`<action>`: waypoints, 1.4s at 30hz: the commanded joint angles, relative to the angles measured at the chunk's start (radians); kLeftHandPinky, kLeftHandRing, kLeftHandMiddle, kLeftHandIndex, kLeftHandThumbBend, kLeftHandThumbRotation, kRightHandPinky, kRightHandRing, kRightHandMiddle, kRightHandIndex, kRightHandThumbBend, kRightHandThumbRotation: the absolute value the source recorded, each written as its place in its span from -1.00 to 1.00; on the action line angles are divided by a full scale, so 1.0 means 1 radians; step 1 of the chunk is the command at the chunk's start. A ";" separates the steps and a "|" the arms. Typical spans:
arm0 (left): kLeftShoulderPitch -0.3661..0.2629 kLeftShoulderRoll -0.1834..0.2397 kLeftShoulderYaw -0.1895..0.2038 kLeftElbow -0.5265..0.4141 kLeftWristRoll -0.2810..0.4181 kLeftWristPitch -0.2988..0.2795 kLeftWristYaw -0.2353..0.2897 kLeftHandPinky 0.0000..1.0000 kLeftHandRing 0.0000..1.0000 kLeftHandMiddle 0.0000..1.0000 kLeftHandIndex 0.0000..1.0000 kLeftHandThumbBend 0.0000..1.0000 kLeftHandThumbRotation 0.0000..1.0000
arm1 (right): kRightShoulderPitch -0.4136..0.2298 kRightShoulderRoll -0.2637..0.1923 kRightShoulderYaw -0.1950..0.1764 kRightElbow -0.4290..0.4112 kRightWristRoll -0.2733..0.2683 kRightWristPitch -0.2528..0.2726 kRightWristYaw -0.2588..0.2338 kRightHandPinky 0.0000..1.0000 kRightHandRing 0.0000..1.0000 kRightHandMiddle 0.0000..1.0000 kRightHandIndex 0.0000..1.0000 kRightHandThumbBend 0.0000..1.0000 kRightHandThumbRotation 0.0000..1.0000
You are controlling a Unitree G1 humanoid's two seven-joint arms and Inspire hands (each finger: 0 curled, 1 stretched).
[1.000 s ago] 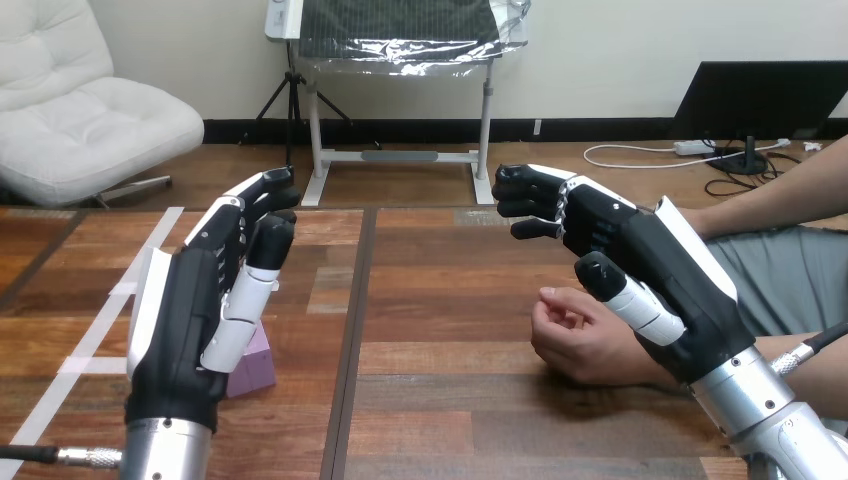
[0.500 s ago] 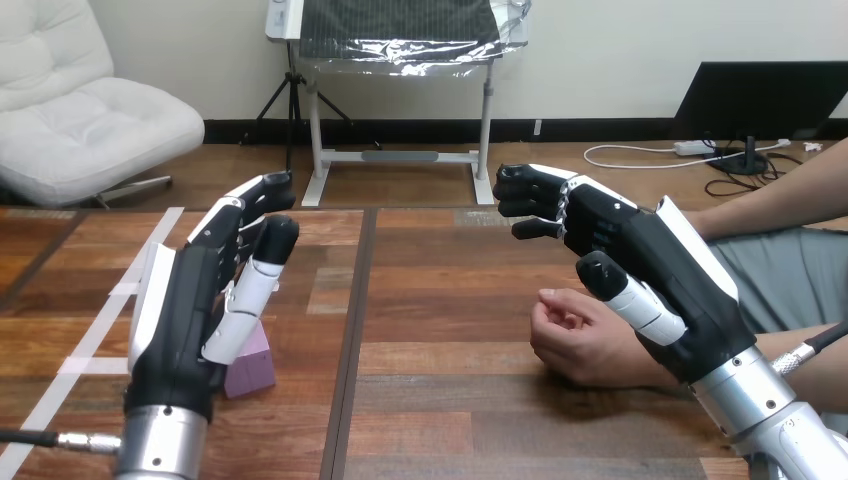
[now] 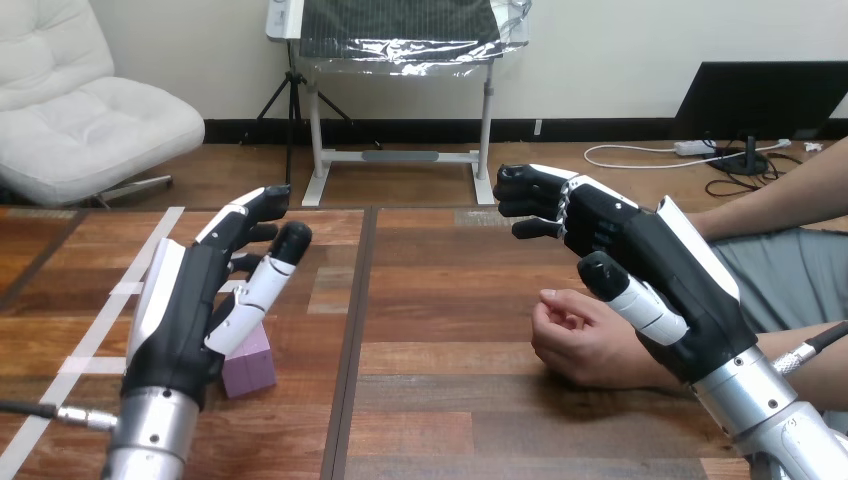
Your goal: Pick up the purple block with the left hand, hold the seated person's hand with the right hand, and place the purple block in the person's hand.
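Now — left robot hand (image 3: 185, 300) open above purple block (image 3: 252, 368) on table (image 3: 450, 300) | right robot hand (image 3: 650, 250) curled, empty

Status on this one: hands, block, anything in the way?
Left hand open, over purple block on table. Right hand curled, empty, above person's hand, no grip. Nothing between them.

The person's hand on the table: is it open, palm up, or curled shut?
Loosely curled shut. The person's hand rests on the table with its fingers folded in toward the palm.
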 commanded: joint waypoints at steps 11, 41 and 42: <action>-0.178 0.097 -0.024 0.167 0.118 0.040 0.015 0.79 0.68 0.70 0.68 0.37 0.63 | -0.049 -0.012 -0.031 -0.026 0.015 0.000 0.002 0.56 0.64 0.65 0.64 0.94 0.71; -0.370 0.187 -0.120 0.529 0.277 0.032 0.093 0.76 0.66 0.69 0.65 0.47 0.24 | -0.049 -0.010 -0.040 -0.022 0.019 -0.004 0.009 0.55 0.62 0.64 0.64 0.91 0.70; -0.374 0.189 -0.123 0.538 0.279 0.030 0.095 0.76 0.66 0.69 0.65 0.47 0.23 | -0.049 -0.010 -0.040 -0.021 0.019 -0.004 0.009 0.55 0.62 0.64 0.64 0.91 0.70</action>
